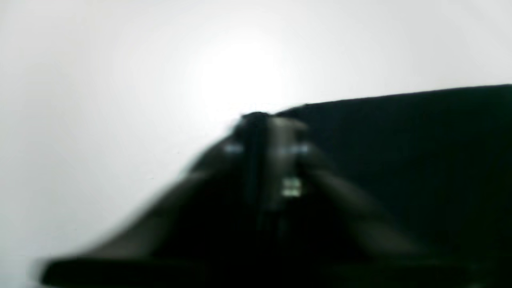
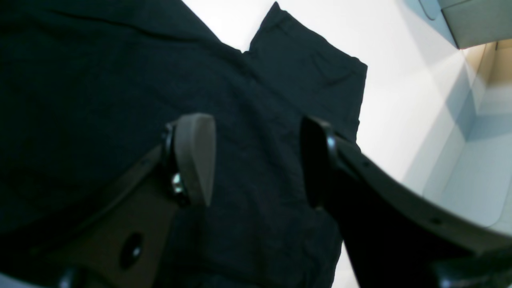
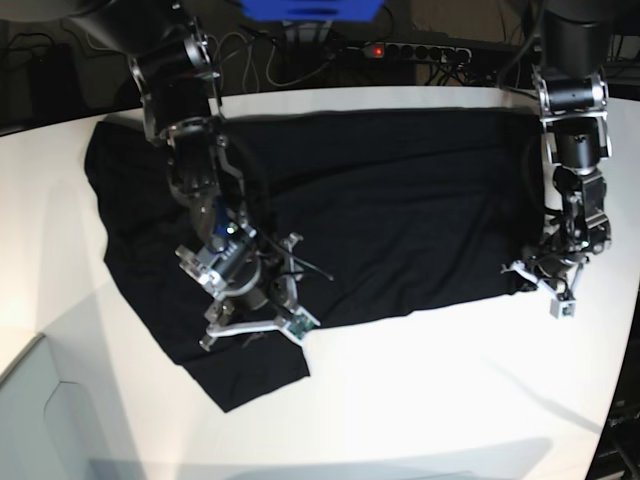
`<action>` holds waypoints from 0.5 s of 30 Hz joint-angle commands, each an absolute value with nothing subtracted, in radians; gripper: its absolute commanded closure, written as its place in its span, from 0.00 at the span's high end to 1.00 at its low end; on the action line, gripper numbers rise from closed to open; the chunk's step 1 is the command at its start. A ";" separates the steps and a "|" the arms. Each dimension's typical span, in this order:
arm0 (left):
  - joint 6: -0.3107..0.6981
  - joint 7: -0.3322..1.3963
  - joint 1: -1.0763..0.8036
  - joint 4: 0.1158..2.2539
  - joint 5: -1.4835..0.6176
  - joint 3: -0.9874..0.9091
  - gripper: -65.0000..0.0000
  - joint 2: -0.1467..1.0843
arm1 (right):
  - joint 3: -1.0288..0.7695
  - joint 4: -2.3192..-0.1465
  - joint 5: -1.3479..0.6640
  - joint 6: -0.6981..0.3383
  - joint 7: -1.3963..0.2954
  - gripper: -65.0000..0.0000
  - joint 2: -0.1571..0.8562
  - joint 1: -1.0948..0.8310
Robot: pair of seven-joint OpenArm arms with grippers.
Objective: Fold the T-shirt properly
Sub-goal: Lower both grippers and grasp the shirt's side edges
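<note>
The black T-shirt (image 3: 400,210) lies spread plain side up on the white table (image 3: 450,390), with a sleeve (image 3: 250,375) toward the front left. At the shirt's right front corner my left gripper (image 3: 528,272) is down. The blurred left wrist view shows this gripper (image 1: 268,120) shut, with the edge of the black cloth (image 1: 400,160) between its fingertips. Over the shirt near the sleeve, my right gripper (image 3: 258,330) hovers. In the right wrist view it (image 2: 256,156) stands open above the fabric (image 2: 80,80), nothing between its fingers (image 2: 196,156).
A pale grey bin (image 3: 40,400) sits at the table's front left corner, also seen as a grey container (image 2: 472,120) in the right wrist view. A power strip (image 3: 415,50) and cables lie behind the table's far edge.
</note>
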State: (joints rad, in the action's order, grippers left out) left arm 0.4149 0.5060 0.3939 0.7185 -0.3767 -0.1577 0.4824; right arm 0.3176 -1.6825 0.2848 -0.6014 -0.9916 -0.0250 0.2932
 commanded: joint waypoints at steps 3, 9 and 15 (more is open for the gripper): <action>0.415 0.553 0.400 0.717 -0.358 -0.199 0.03 0.498 | 0.320 -1.702 0.289 -0.607 -0.975 0.52 -0.030 0.318; 0.415 0.555 0.395 0.731 -0.354 -0.237 0.00 0.498 | 0.320 -1.693 0.289 -0.607 -0.974 0.52 -0.033 0.332; 0.415 0.553 0.355 0.811 -0.354 -0.231 0.00 0.490 | 0.318 -1.455 0.289 -0.607 -0.969 0.53 -0.035 0.472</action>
